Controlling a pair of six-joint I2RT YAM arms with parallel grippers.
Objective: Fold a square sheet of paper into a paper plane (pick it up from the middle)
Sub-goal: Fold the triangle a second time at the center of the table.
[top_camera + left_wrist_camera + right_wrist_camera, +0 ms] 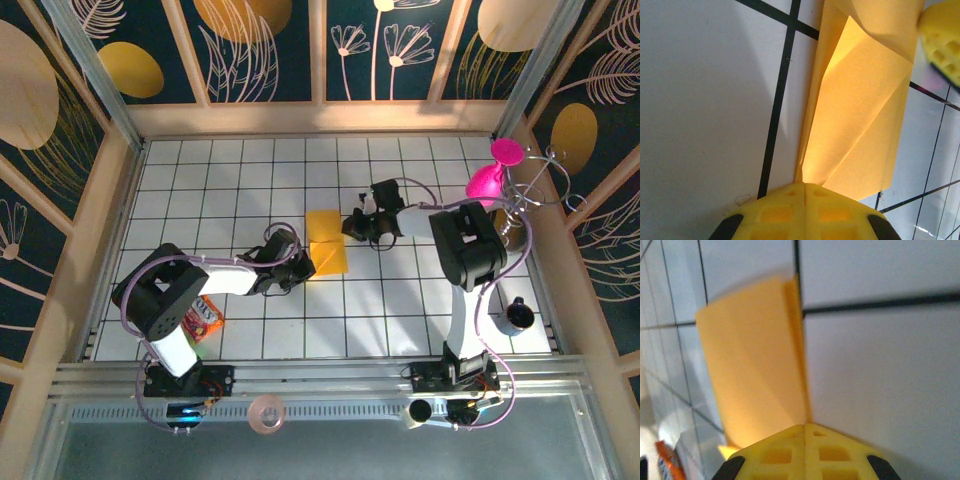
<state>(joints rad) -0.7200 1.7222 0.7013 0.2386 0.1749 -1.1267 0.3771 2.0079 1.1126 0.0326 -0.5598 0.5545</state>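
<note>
The worktop (200, 190) is tiled white with thin black grid lines and is boxed in by pale wooden framing and dark blue wall panels (260, 40) printed with gold discs and outlined leaves. At about 8 o'clock, near the front edge, lies a crinkly orange and multicoloured snack packet (205, 320). At 2 o'clock, hard against the side wall, stands a pink balloon-like figure (488, 180), with thin wire loops just beside it. At 4 o'clock a dark mug (519, 315) sits upright near the side frame. At 6 o'clock, beyond the tiles, a metal ledge (330, 380) runs across, and a ring of pinkish tape (267, 413) lies flat below it.
</note>
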